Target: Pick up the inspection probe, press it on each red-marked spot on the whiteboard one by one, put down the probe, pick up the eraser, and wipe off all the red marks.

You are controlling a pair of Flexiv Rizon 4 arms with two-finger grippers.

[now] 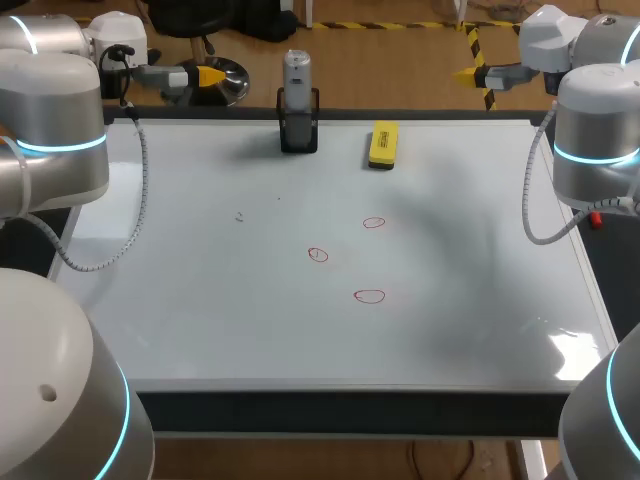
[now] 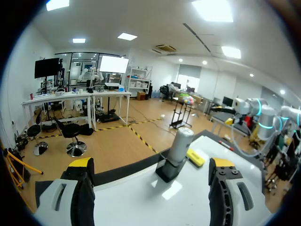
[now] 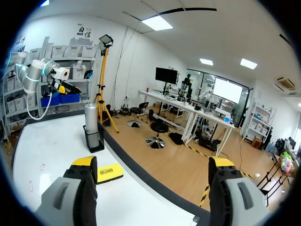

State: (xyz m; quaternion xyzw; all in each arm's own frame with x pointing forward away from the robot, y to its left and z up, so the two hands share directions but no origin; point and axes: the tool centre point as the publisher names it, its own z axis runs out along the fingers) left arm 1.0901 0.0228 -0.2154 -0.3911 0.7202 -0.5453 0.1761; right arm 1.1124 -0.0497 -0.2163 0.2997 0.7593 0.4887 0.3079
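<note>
A grey cylindrical probe (image 1: 297, 76) stands upright in a black holder (image 1: 299, 130) at the whiteboard's far edge. The probe (image 2: 180, 145) shows ahead of my open left gripper (image 2: 153, 169), and also as the probe (image 3: 91, 125) beyond my open right gripper (image 3: 153, 165). A yellow eraser (image 1: 383, 143) lies just right of the holder; it appears as the eraser (image 2: 194, 157) and the eraser (image 3: 109, 173) in the wrist views. Three red ring marks sit mid-board: one mark (image 1: 374, 223), one mark (image 1: 318, 255), one mark (image 1: 369, 295). My left gripper (image 1: 208, 76) hovers at the far left corner, my right gripper (image 1: 466, 73) at the far right. Both hold nothing.
The whiteboard (image 1: 200, 300) covers nearly the whole table and has a faint small smudge (image 1: 240, 216) on its left half. A dark rail (image 1: 200, 113) runs along the far edge. My arm cables (image 1: 120, 240) hang over the board's left and right sides.
</note>
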